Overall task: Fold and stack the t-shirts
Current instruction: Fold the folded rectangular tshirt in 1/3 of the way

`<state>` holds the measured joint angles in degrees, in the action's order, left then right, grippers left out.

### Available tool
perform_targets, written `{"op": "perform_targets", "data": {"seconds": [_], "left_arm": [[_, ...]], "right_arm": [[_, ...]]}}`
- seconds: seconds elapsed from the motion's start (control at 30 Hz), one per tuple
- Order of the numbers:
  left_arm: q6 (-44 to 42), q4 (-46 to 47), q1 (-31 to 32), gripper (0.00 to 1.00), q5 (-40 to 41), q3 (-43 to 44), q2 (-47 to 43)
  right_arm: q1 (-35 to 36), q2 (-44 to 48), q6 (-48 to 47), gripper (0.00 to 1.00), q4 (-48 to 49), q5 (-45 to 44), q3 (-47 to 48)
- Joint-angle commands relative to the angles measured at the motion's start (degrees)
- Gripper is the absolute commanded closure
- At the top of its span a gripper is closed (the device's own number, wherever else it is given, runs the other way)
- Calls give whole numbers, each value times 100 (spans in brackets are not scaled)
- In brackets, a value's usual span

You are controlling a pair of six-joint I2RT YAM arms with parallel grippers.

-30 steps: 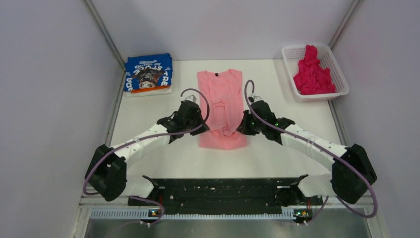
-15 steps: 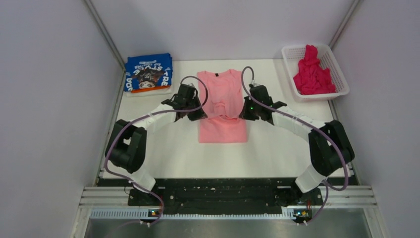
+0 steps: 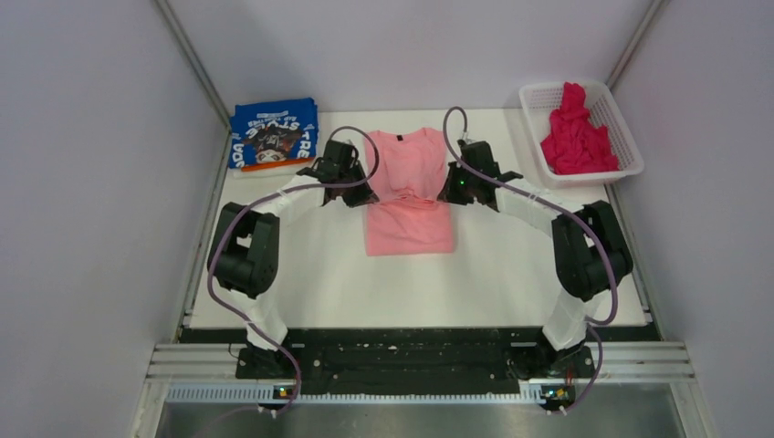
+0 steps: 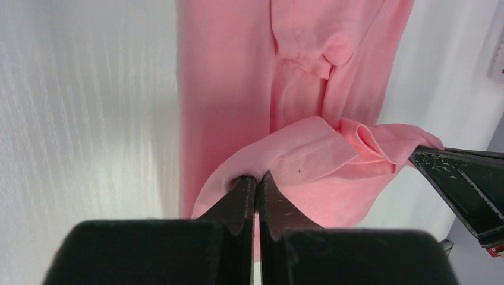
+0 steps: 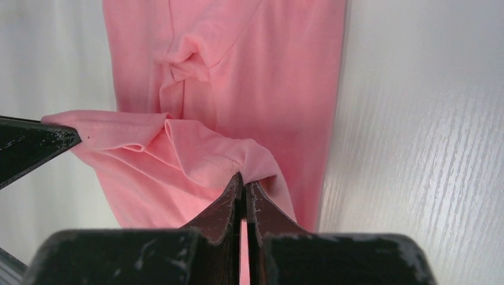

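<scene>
Top external view: the light pink t-shirt (image 3: 409,228) lies in the middle of the table (image 3: 511,265), neckline toward 12 o'clock, with one edge raised into a fold across its middle. At 9 o'clock on that fold sits the left gripper (image 3: 364,195), and at 3 o'clock the right gripper (image 3: 447,193), each right at the cloth's side edge.

In the left wrist view the jaws are pressed together and pinch a curl of pink fabric. The lifted fold sags across to the other arm's dark finger at 3 o'clock, with the flat shirt body spread beneath.

The right wrist view mirrors it: the fingers are clamped tight on a pink ridge, and the fold runs off toward 9 o'clock, where the left arm's black fingertip meets it.

Further out, a folded blue t-shirt (image 3: 273,134) with white lettering rests at the table's 10 o'clock corner. At 2 o'clock a magenta t-shirt (image 3: 575,132) is heaped in a white mesh basket (image 3: 630,151).
</scene>
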<state>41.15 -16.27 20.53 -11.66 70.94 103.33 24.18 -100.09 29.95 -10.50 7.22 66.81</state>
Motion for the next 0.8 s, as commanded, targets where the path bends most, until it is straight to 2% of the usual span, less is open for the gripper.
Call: {"op": "perform_targets", "data": {"seconds": [0.0,0.2,0.3,0.33,0.37,0.47,0.53,0.63,0.77], "left_arm": [[-176,64,-72,100,-133,398,263],[-173,-46,-120,97,-3,606,555],[-167,-79,-146,86,40,734,621],[-168,-109,-153,78,65,784,632],[-173,-132,-161,64,111,834,622],[-176,-161,-199,32,221,927,487],[-181,-157,-208,16,287,903,337],[-172,-171,-209,2,330,699,30],[-142,-183,-208,1,317,96,-488]], "right_arm": [[-114,-242,-81,100,214,86,360],[-212,-575,-69,100,257,96,519],[-263,-765,-25,92,131,52,723],[-285,-814,-23,89,106,58,809],[-286,-836,-39,83,87,51,884],[-290,-839,-90,48,41,-71,1070],[-283,-770,-131,26,-18,-184,1132],[-293,-518,-169,4,-42,-210,956],[-292,-7,-178,1,77,-100,272]]}}
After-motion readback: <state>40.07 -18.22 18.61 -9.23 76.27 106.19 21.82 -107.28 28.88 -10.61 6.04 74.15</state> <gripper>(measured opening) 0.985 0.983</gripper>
